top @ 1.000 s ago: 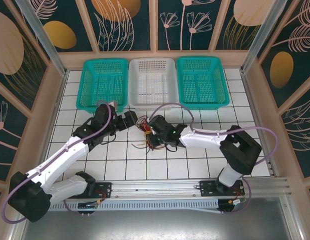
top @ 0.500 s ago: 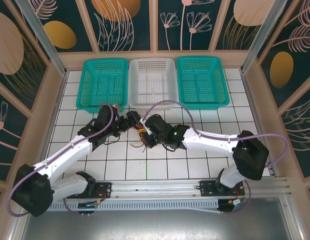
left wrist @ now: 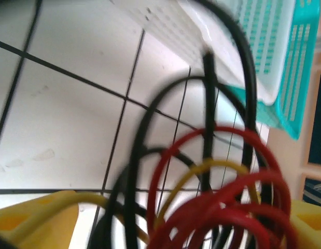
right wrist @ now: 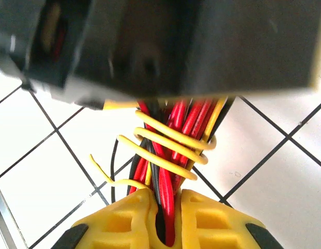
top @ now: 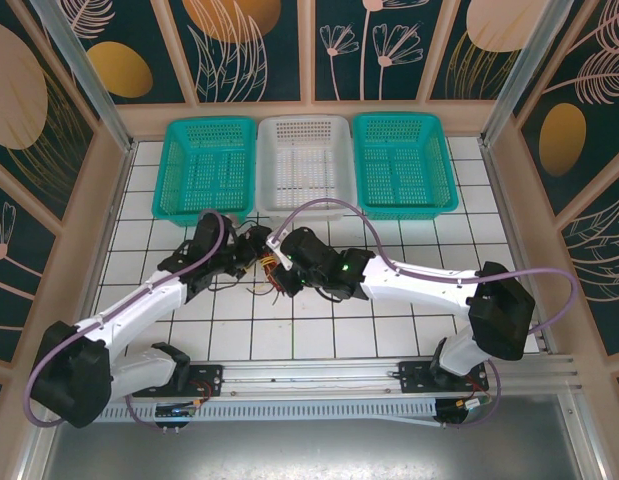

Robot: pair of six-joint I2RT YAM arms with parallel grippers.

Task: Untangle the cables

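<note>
Two teal perforated plastic baskets (top: 211,125) are flanking one white perforated plastic basket (top: 304,121) at the far edge. One tangled bundle of thin red, black and yellow cables (top: 272,272) is held up above the white tiled tabletop (top: 389,320) (yellow winding around the red strands). The right gripper (right wrist: 164,202) is pinching the bundle tightly, while the left gripper (left wrist: 176,218) is gaping wide around its loops.

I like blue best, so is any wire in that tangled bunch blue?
No, in the right wrist view the cables are red, black and yellow, and none of them is blue.
</note>
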